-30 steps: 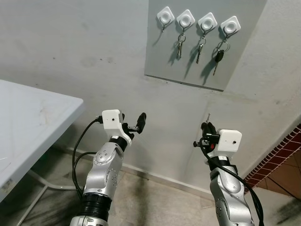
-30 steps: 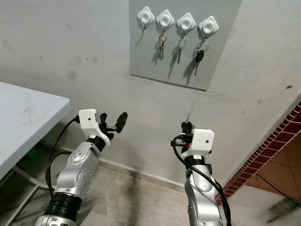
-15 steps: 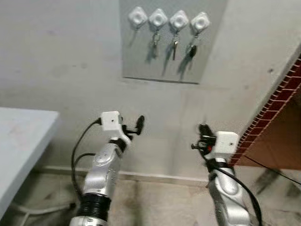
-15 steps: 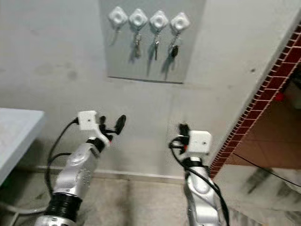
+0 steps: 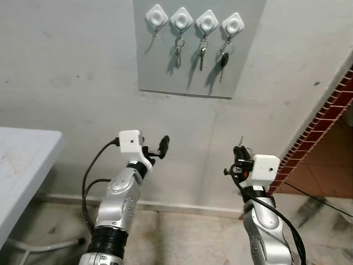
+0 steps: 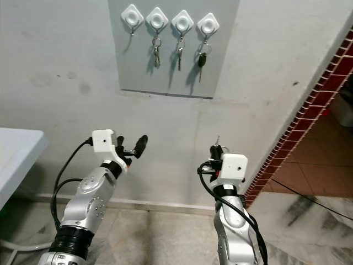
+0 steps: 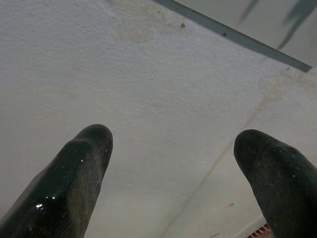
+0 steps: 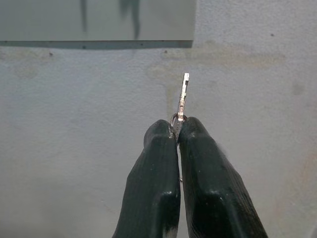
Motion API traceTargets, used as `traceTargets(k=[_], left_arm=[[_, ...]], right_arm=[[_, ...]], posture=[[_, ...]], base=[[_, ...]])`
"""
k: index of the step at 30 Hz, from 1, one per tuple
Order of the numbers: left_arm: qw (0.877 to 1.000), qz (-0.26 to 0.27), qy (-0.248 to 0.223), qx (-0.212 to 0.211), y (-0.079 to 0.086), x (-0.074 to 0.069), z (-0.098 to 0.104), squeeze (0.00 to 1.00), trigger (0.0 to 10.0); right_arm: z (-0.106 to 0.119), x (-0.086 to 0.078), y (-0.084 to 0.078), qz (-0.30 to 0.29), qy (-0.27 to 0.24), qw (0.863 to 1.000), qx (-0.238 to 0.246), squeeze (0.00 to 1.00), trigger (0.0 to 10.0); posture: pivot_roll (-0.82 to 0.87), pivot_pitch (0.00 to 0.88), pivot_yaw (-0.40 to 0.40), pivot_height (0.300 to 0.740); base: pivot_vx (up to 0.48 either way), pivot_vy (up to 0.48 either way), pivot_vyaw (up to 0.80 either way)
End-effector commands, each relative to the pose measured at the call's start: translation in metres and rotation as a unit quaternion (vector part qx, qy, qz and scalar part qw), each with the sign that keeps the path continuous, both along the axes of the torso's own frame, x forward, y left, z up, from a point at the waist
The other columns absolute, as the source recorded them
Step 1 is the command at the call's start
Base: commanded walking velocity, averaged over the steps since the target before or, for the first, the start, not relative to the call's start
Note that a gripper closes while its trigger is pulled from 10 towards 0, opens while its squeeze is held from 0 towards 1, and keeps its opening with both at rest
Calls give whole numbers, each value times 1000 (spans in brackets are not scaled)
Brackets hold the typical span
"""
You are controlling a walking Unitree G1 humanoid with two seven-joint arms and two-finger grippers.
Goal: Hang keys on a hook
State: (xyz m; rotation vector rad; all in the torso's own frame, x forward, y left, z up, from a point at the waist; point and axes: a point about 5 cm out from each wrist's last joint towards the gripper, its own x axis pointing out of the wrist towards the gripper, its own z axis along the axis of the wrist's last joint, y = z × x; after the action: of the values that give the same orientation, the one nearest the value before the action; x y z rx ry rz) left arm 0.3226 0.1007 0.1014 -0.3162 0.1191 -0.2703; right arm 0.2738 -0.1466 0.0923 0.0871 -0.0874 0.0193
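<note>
The robot had turned to face the hook board (image 5: 198, 47), and the right gripper (image 8: 177, 134), low on the right, pinched a key (image 8: 182, 99), the far left hook (image 5: 157, 15) empty, while the left gripper (image 7: 173, 148) stayed wide open.

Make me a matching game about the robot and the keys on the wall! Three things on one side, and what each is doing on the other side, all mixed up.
Things:
1. left gripper
2. right gripper
3. leftmost hook
4. rightmost hook

States:
A. pinches a small key
B. holds a black-headed key
C. bare, nothing hanging
D. fingers wide apart, nothing between them

Pairs: 1-D, 2-A, 3-C, 4-B
</note>
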Motion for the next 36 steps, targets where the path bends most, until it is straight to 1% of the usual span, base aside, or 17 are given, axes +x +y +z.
traceTargets(k=[1,4,16,18,22,25,33,34,36], left_arm=[[1000,-4,-2,1,-5,1,3,0,10000],[1000,-4,2,-1,-5,2,3,0,10000],[1000,-4,4,0,-6,3,3,0,10000],[1000,1,-2,1,-5,4,4,0,10000],[1000,1,-2,3,-7,4,5,0,10000],[1000,1,-3,12,-7,4,4,0,10000],[1000,4,2,5,-8,4,3,0,10000],[1000,2,-1,14,-8,4,4,0,10000],[1000,1,-1,19,-7,3,3,0,10000]], right_arm=[[3,2,-4,-7,-6,1000,1,0,10000],[3,3,-3,-5,-7,1000,2,0,10000],[3,4,-3,-4,-5,1000,0,0,10000],[3,4,-3,-5,-5,1000,0,0,10000],[4,5,-3,-4,-7,1000,-1,0,10000],[4,5,-3,-4,-7,1000,-2,0,10000],[4,5,-3,-6,-4,1000,-2,0,10000],[4,5,-3,-6,-3,1000,0,0,10000],[3,5,-3,-7,-2,1000,1,0,10000]], posture=[[-33,0,-15,740],[-33,0,-14,740],[-35,0,-18,740],[-35,0,-18,740],[-35,0,-20,740],[-35,0,-20,740],[-37,0,-22,740],[-37,0,-22,740],[-36,0,-22,740]], base=[[0,0,0],[0,111,0],[0,472,0],[0,240,0],[0,0,0],[0,0,0],[0,0,0],[0,0,0],[0,0,0]])
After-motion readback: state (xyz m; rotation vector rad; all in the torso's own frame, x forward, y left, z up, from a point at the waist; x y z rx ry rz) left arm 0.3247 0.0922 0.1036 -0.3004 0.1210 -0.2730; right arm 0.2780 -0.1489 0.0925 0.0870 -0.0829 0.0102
